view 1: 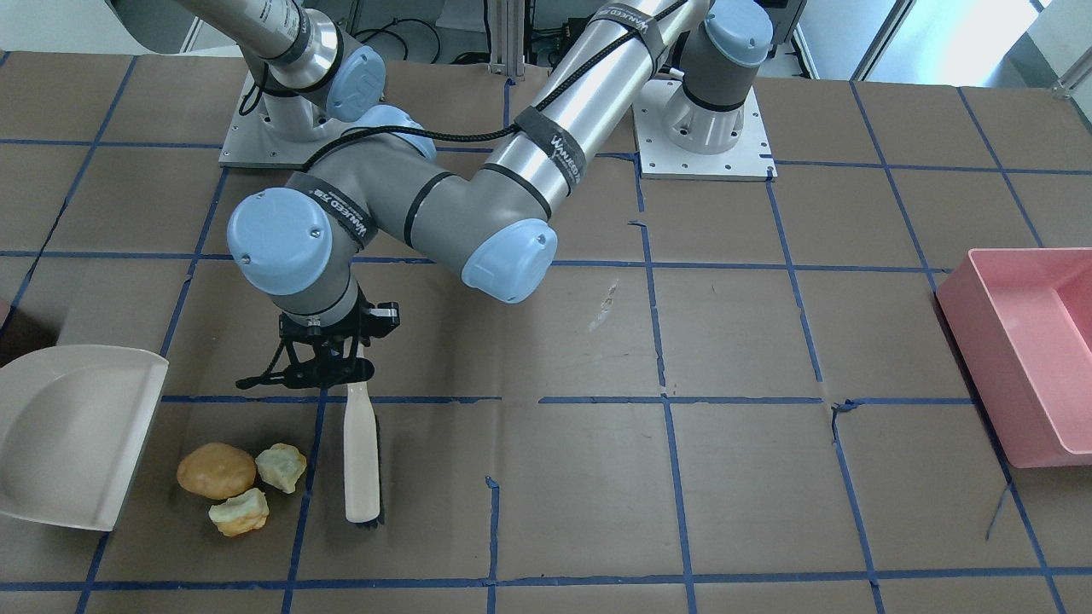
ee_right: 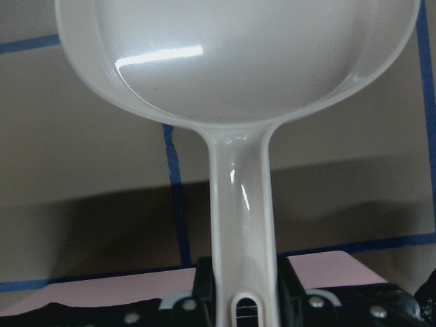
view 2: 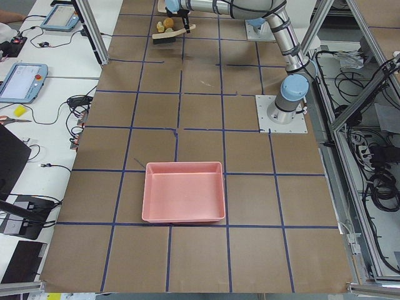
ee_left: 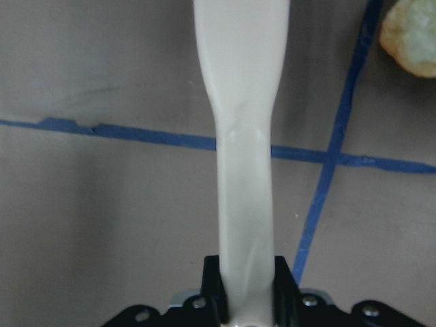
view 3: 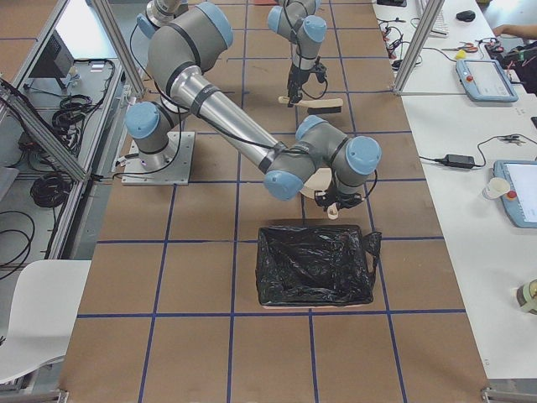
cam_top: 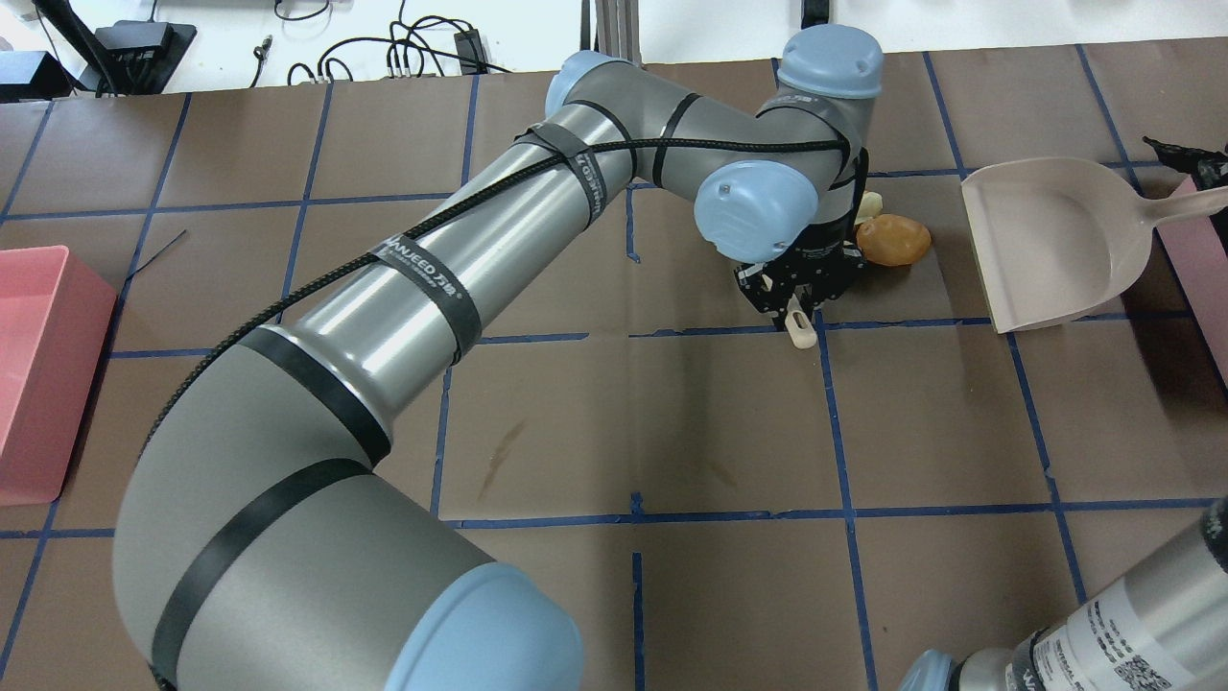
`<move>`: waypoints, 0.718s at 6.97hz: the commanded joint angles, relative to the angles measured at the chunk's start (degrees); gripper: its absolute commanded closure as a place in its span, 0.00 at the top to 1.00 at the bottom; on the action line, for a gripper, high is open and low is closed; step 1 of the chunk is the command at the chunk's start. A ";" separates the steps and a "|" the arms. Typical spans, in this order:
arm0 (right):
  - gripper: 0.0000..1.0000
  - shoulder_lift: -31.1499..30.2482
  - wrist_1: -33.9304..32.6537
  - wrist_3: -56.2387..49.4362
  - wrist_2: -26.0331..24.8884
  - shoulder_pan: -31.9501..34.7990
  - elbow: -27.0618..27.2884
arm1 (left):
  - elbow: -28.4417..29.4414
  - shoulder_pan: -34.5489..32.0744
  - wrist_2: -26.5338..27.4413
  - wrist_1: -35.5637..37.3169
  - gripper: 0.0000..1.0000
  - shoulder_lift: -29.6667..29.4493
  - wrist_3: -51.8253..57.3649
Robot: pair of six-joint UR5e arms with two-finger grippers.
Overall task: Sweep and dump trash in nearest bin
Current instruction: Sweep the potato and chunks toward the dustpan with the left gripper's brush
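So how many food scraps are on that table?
3, between white plastic dustpan and cream-handled brush: smooth brown lump, pale yellow-green chunk beside it, second pale chunk nearer the camera.

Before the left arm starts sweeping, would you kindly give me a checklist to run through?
1. Left gripper shut on brush handle: ok.
2. Right gripper shut on dustpan handle: ok.
3. Brown lump, robot-side apple chunk and operator-side apple chunk lie between brush and dustpan: ok.
4. Dustpan mouth faces them: ok.
5. Dustpan lip flat on table: cannot tell.
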 commanded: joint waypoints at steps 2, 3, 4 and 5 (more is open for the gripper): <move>0.00 2.78 -1.89 -1.22 1.02 3.69 -0.38 | 2.43 -2.22 -1.97 -1.45 0.01 -2.38 -1.23; 0.00 3.91 -1.90 -1.22 1.11 3.70 -0.38 | 2.95 -2.22 -1.97 -0.66 0.01 -2.65 -0.36; 0.00 4.10 -1.99 -0.96 1.46 3.70 -0.29 | 3.13 -2.22 -2.41 3.00 0.01 -3.96 0.96; 0.00 4.19 -2.25 -0.43 1.98 3.79 -0.29 | 3.40 -2.22 -2.59 6.17 0.01 -6.06 0.97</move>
